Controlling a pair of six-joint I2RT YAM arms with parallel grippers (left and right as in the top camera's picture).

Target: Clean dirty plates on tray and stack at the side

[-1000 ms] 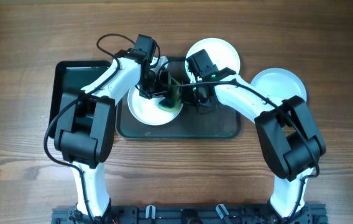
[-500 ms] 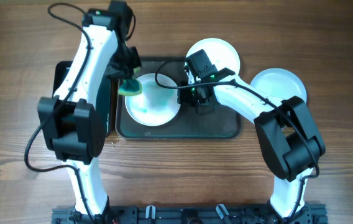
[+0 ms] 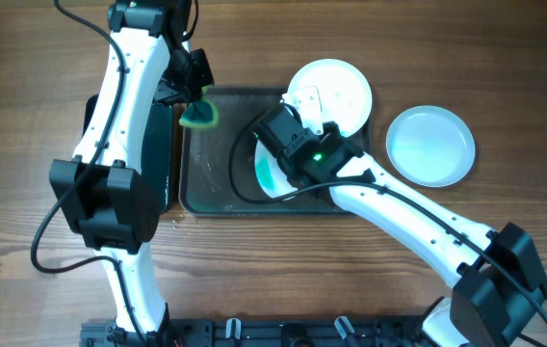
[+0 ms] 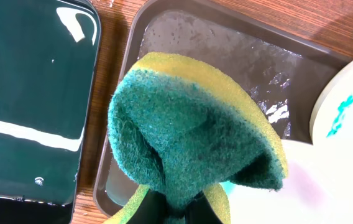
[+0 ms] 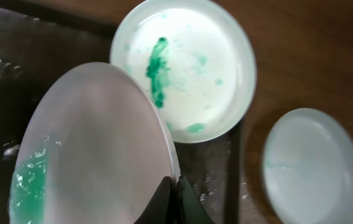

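My right gripper is shut on the rim of a white plate and holds it tilted on edge over the dark tray. This plate has a teal film on its lower part. A second plate with teal smears lies at the tray's far right corner. A third, clean-looking plate lies on the table to the right. My left gripper is shut on a green-yellow sponge above the tray's far left corner.
A smaller black tray with a wet, shiny floor stands left of the big tray, mostly hidden by my left arm in the overhead view. The big tray's floor is wet. Wooden table lies all around.
The right gripper has taken the plate by its rim and tipped it up on edge. The left gripper with the sponge has moved off the plate to the tray's far left corner.
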